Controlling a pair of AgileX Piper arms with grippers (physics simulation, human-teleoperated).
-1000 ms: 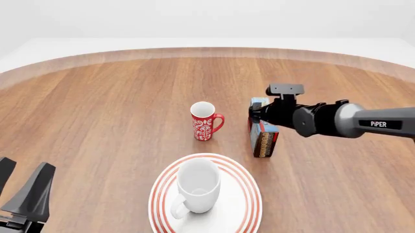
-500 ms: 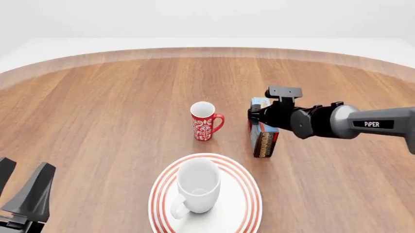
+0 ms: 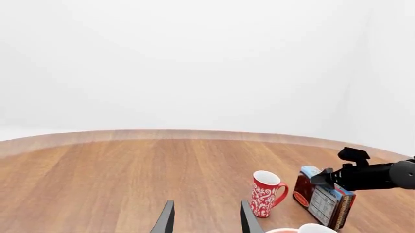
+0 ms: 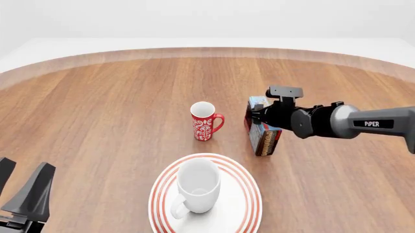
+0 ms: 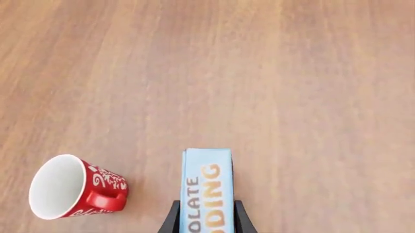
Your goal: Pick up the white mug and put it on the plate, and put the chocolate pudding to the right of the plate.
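Nearest, the left hand (image 4: 23, 194) idles at the near-left corner, fingers spread and holding nothing. Just right of it, the white mug (image 4: 196, 190) stands upright on the plate (image 4: 250, 204), handle toward the near-left. Beyond the plate's right rim, the right hand (image 4: 258, 118) pinches the chocolate pudding (image 4: 261, 132) from the right, the box on edge, apparently tilted, long axis running near to far. It sits a bit far of the target spot, so the move is likely toward the near side. Left of it stands the red mug (image 4: 205, 122).
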